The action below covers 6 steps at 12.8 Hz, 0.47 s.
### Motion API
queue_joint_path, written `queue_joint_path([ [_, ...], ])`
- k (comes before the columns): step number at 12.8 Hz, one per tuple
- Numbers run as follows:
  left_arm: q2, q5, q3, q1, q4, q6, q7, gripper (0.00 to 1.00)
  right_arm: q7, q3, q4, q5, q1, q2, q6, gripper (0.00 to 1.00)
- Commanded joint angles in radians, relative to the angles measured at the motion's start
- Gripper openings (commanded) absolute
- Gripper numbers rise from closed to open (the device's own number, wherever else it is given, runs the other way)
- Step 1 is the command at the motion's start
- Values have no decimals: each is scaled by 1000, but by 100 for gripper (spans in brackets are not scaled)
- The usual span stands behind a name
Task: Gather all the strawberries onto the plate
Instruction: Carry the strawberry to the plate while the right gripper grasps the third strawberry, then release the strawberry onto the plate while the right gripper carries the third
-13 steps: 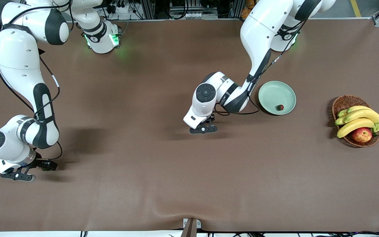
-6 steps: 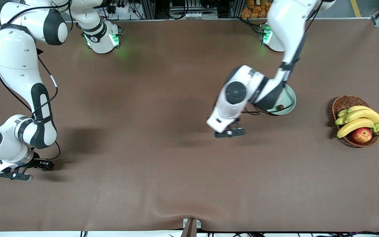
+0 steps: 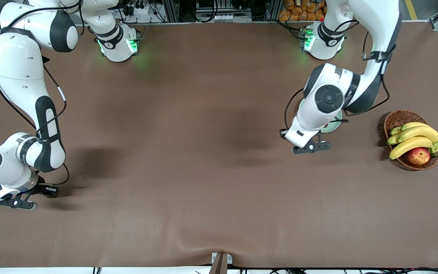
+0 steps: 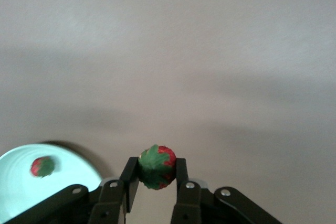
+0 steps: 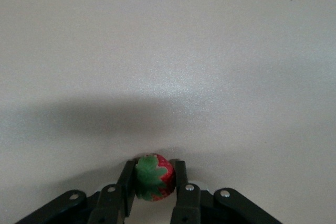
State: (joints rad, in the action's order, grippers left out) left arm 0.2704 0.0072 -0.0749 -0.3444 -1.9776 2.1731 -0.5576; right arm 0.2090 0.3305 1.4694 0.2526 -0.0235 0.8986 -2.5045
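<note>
The table (image 3: 188,152) has a brown cover, and the plate (image 3: 336,123) is the landmark here. It lies toward the left arm's end of the table, and in the front view the left arm hides most of it; only a small part of its pale green rim shows. The wicker basket (image 3: 395,118) with bananas (image 3: 413,139) and an apple (image 3: 418,156) stands beside the plate, closer to the table's end.

The left gripper (image 3: 312,146) is in the air over the cloth just beside the plate's rim. Its jaws are closed on a strawberry (image 4: 156,167), green top facing the wrist camera. The right gripper (image 3: 32,194) is well apart from the plate, low at the right arm's end of the table. Its jaws also clamp a strawberry (image 5: 153,177).

A third strawberry (image 4: 42,166) lies in the plate, seen in the left wrist view, apart from the rim.
</note>
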Motion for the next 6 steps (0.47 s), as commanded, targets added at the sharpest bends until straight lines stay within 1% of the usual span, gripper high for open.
queue_joint_path([
  [1,-95,0,-8,62,-168,74,76,6,12,-24,-23,5,20,2,-1,5],
  [3,-126,0,-8,119,-249,118,135,8,10,-25,-24,7,2,-13,9,5],
  [4,-134,0,-8,142,-282,137,160,9,10,-25,-30,5,-24,-27,13,5],
  [6,-135,0,-8,154,-346,200,166,11,-35,-25,-32,7,-74,-43,64,5],
])
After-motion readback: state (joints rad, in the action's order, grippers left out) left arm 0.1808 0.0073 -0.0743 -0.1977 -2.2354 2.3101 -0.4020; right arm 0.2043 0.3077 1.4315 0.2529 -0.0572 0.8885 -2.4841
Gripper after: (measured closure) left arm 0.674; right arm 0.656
